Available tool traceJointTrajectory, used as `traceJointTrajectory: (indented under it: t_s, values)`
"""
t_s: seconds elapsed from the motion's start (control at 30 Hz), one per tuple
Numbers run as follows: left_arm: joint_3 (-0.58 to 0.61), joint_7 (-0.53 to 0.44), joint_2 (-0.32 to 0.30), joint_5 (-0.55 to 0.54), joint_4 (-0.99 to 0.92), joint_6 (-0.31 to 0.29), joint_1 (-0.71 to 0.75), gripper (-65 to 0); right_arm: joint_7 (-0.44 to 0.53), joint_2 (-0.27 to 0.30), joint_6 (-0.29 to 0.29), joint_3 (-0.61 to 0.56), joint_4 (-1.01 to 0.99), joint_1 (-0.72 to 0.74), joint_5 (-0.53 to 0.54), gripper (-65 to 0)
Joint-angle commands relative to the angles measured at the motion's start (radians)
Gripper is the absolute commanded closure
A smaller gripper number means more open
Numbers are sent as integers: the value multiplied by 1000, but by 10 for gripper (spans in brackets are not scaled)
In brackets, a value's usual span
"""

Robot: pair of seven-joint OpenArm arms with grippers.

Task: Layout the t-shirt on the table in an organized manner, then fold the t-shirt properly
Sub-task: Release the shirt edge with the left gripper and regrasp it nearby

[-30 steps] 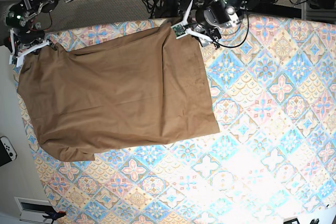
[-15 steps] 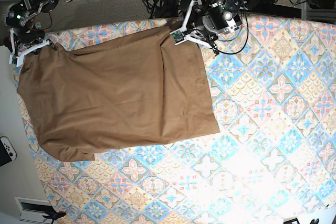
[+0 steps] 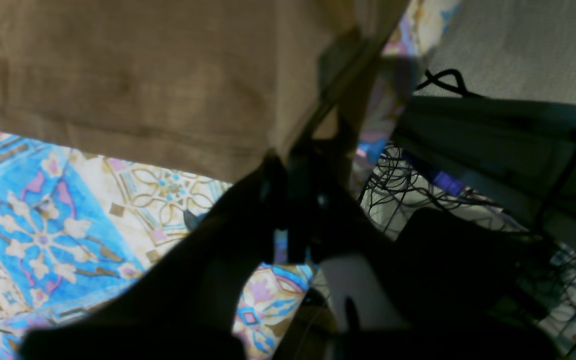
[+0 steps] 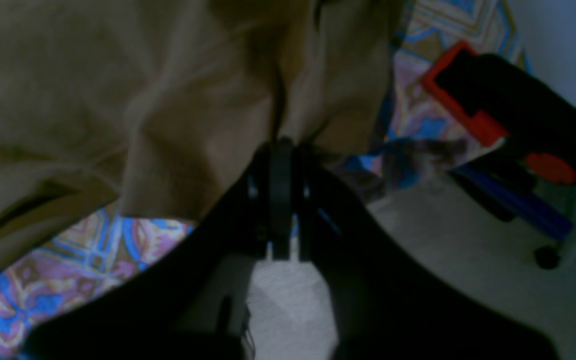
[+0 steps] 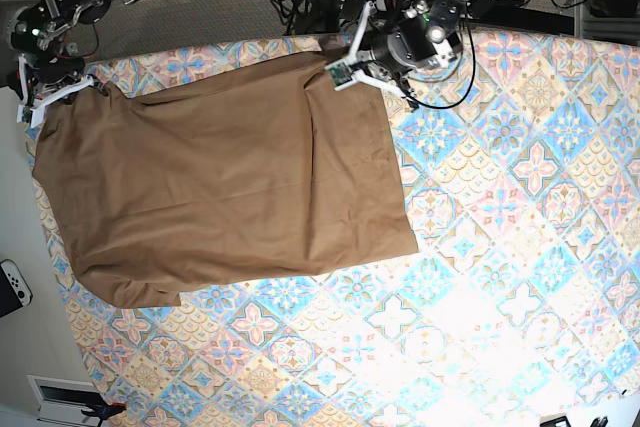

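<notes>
Base view gives you the t-shirt (image 5: 225,187) spread out mostly flat over the left part of the desk (image 5: 520,247), one long edge running along the far side and the lower hem lying well short of the near edge. A crease runs down the cloth from the far right corner, and the lower left corner folds under a little.

Your left tool (image 5: 352,59) sits at that far right corner of the shirt. In the left wrist view its fingers are pressed together on the hemmed edge of the brown cloth (image 3: 178,90), right where the patterned desk cover (image 3: 43,235) ends and a tangle of black cables (image 3: 448,195) begins; the tips are dark and blurred, so the pinch looks real but you should treat it as probable rather than certain.

Your right tool (image 5: 62,95) is at the far left corner. In the right wrist view its fingers are closed tight on a bunched fold of the shirt (image 4: 133,100), with the cloth gathered upward into the tips. Beside it, off the desk edge, you can see a red and black clamp (image 4: 498,110) above the pale floor (image 4: 468,280).
</notes>
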Motion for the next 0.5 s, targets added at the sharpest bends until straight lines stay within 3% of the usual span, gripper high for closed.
traceJointTrajectory:
  t_s: [0.0,0.17,0.47]
  values:
    - [-39,-7,-1,4,32,3,-2,0,20,18,5,1,41,6,13,0]
    - [-191,-10,-1,-2,33,3,-5,0,20,14,5,1,81,4,13,0]
    - [-332,-12,-1,-5,41,3,-7,0,20,13,5,-32,113,-22,11,0]
